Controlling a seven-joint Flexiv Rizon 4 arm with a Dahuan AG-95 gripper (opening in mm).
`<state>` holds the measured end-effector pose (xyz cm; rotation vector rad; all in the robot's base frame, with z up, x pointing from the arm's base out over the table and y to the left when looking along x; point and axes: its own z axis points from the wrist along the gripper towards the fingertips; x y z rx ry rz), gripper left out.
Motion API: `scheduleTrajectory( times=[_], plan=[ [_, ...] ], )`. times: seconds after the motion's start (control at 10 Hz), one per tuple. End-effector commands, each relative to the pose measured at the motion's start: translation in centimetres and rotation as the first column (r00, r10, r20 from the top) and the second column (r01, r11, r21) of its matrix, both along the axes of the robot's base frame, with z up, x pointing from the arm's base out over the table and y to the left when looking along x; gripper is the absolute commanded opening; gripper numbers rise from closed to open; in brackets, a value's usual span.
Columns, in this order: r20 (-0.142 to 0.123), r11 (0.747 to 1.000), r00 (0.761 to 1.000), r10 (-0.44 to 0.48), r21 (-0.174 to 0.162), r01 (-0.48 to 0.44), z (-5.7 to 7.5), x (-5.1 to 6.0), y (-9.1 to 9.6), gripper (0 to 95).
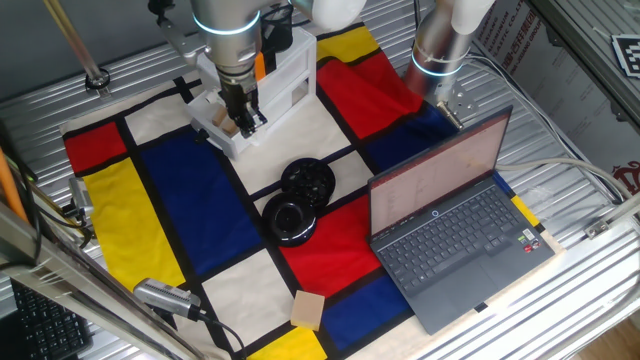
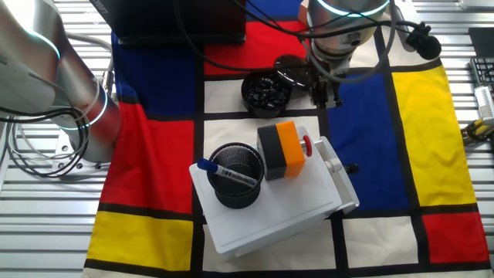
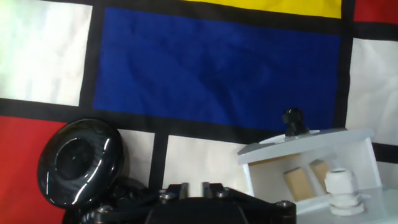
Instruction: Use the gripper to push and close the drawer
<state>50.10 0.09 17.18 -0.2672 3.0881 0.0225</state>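
Observation:
The small white cabinet (image 1: 290, 75) stands at the back of the coloured cloth. Its drawer (image 1: 222, 130) sticks out open towards the front left. In the other fixed view the drawer (image 2: 338, 171) juts out to the right, with a small black knob (image 2: 351, 167) on its front. In the hand view the open drawer (image 3: 311, 163) holds small tan pieces. My gripper (image 1: 244, 120) hangs above the cloth close to the drawer's front, not touching it. It also shows in the other fixed view (image 2: 324, 93). Its fingers look closed and empty. The hand view shows their tips.
Two black round dishes (image 1: 305, 185) (image 1: 290, 218) lie mid-cloth, near the gripper. An open laptop (image 1: 450, 220) sits to the right and a tan wooden block (image 1: 308, 308) at the front. The other silver arm (image 1: 440, 45) stands behind. A mesh cup with a pen (image 2: 235, 184) and an orange-black box (image 2: 282, 150) top the cabinet.

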Motion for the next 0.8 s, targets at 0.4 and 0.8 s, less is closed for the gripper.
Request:
scheduleTrajectory(
  times=[0.4,0.8],
  plan=[
    [-0.005,1.0,1.0,-0.006,0.001,0.006,0.29,-0.1,0.11,0.0],
    [-0.005,1.0,1.0,0.0,0.003,0.0,0.33,-0.04,0.15,0.0]
  ],
)
